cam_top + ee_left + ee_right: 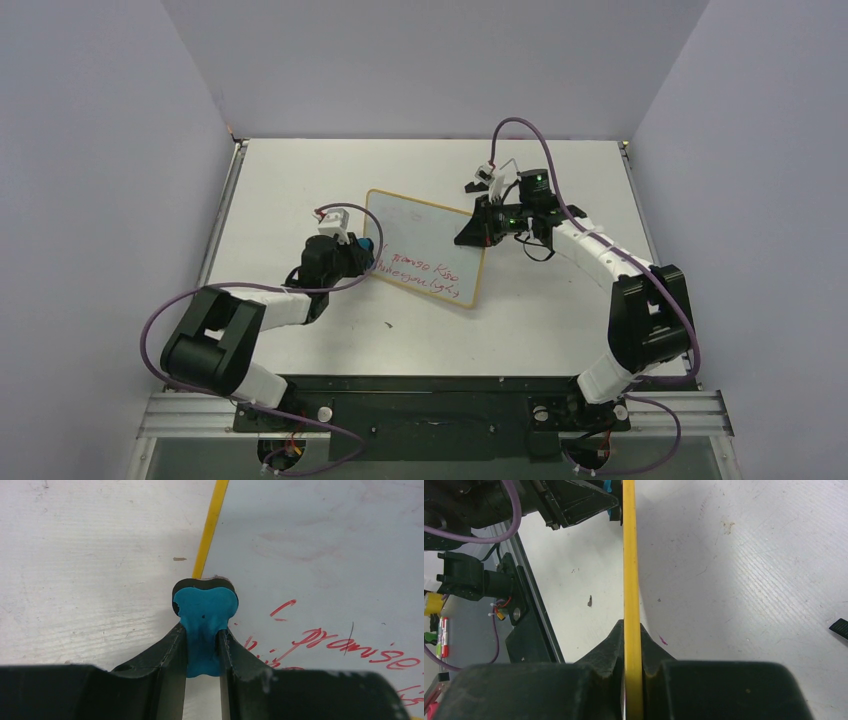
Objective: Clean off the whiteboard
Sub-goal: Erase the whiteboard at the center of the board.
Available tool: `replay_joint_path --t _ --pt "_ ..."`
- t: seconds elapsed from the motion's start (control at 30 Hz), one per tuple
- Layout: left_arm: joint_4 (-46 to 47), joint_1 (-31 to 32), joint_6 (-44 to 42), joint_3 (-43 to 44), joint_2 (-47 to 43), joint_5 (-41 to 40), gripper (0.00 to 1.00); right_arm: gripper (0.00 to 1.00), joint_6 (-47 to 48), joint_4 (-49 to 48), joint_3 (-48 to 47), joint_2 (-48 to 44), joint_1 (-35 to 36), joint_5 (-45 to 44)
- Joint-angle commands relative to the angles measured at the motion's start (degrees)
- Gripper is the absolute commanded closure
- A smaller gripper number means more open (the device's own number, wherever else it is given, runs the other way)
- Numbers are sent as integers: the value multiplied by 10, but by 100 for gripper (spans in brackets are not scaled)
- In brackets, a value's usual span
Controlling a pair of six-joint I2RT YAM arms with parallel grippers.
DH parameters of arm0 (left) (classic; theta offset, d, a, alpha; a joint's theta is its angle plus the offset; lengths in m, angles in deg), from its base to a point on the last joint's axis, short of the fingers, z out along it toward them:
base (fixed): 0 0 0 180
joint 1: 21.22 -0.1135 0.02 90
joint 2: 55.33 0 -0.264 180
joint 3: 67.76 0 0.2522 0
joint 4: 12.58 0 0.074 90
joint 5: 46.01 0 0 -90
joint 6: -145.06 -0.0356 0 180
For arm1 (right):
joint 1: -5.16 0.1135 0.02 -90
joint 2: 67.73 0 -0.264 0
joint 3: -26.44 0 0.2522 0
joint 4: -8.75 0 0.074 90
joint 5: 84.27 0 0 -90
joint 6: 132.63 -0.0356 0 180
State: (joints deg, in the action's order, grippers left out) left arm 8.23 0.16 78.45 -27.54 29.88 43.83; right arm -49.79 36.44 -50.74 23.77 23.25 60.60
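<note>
The whiteboard (425,240) stands upright in the middle of the table, with red handwriting (425,275) along its lower part and a wiped patch above it. My left gripper (368,250) is at the board's left edge, shut on a blue-and-black eraser (205,612). The eraser rests at the yellow-looking frame (210,525), just left of the red words (350,647). My right gripper (478,232) is at the board's right edge, shut on the frame (630,555), which runs straight between its fingers (611,645).
Grey walls enclose the white table (560,310) on three sides. A black rail (524,605) runs along the table's near side. A small black piece (839,627) lies on the table near the right gripper. Markers (441,635) sit beyond the rail.
</note>
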Motion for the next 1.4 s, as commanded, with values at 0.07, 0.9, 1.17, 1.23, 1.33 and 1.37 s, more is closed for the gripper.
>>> replay_joint_path --t 0.07,0.9,1.17,1.23,1.33,1.37 --pt "19 12 -4 11 0 53 100 100 30 33 -8 12 16 -25" --pt "-109 -5 52 20 -35 -12 100 100 33 35 -8 7 18 -23" --pt "-94 3 41 26 -13 55 100 100 36 38 -9 9 20 -25" --pt "-94 27 26 30 -9 62 100 100 36 38 -9 10 21 -25" --pt "-99 58 19 37 -9 61 100 100 40 40 -11 11 22 -25" --pt "-100 60 21 36 -11 60 100 100 41 41 -11 11 22 -25"
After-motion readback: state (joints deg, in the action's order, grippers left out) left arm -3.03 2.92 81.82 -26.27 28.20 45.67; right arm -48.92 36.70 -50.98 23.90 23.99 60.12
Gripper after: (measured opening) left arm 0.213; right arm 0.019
